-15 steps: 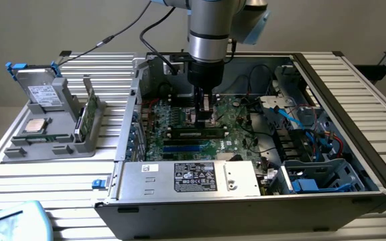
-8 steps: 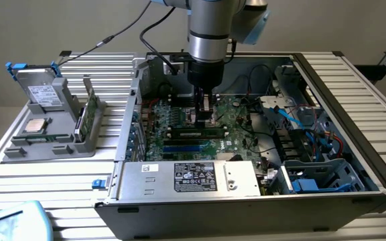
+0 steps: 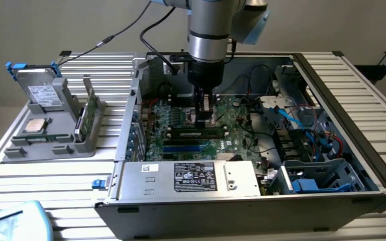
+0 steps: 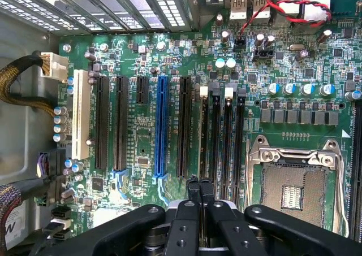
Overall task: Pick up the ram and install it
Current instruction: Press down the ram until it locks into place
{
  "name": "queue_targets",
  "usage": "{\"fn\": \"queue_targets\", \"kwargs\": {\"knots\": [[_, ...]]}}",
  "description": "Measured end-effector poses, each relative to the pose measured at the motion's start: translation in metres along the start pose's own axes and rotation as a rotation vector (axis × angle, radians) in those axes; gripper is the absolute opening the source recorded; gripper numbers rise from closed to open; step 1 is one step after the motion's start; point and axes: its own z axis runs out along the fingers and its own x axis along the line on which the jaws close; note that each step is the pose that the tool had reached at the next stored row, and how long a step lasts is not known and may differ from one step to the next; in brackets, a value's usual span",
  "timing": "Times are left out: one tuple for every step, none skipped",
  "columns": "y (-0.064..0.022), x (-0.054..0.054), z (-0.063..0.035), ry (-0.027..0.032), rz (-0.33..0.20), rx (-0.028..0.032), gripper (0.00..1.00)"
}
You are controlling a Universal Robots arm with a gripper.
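Ram (image 3: 196, 134) sits slotted in motherboard (image 3: 173, 120) just beneath pressed-together fingers (image 4: 193, 192).

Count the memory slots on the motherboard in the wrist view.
4, side by side between the blue slot and the processor socket: first white-latched slot, first black-latched slot, second white-latched slot, second black-latched slot. The gripper covers one end of them.

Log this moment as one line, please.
gripper: fingers shut, nothing seen held | position: low over memory slots on motherboard | ram: upright in memory slot, just under fingers
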Motion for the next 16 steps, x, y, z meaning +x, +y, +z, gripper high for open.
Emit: {"fn": "queue_targets", "kwargs": {"knots": [[-0.0012,0.000,-0.0001,0.0001,0.000,-0.0001,0.10],[-0.0040,0.000,-0.0003,0.0002,0.000,-0.0001,0.10],[-0.0074,0.000,-0.0004,0.0000,0.000,-0.0001,0.10],[-0.0111,0.000,-0.0005,-0.0001,0.000,-0.0001,0.10],[-0.0151,0.000,-0.0007,-0.0001,0.000,0.0000,0.10],[-0.0193,0.001,-0.0009,-0.0002,0.000,-0.0001,0.10],[-0.0237,0.001,-0.0011,-0.0002,0.000,0.0000,0.10],[-0.0279,0.001,-0.0013,-0.0002,0.000,0.0000,0.10],[-0.0313,0.001,-0.0015,-0.0002,0.000,0.0000,0.10],[-0.0332,0.001,-0.0016,-0.0002,0.000,-0.0001,0.10],[-0.0333,0.001,-0.0015,-0.0001,0.000,0.0000,0.10],[-0.0334,0.001,-0.0007,-0.0003,0.000,0.0000,0.10],[-0.0334,0.001,0.0006,-0.0002,0.000,0.0000,0.10],[-0.0335,0.000,0.0020,-0.0001,0.000,0.0000,0.10],[-0.0336,0.000,0.0034,-0.0002,0.000,0.0000,0.10],[-0.0336,0.000,0.0045,-0.0001,0.000,0.0000,0.10]]}}
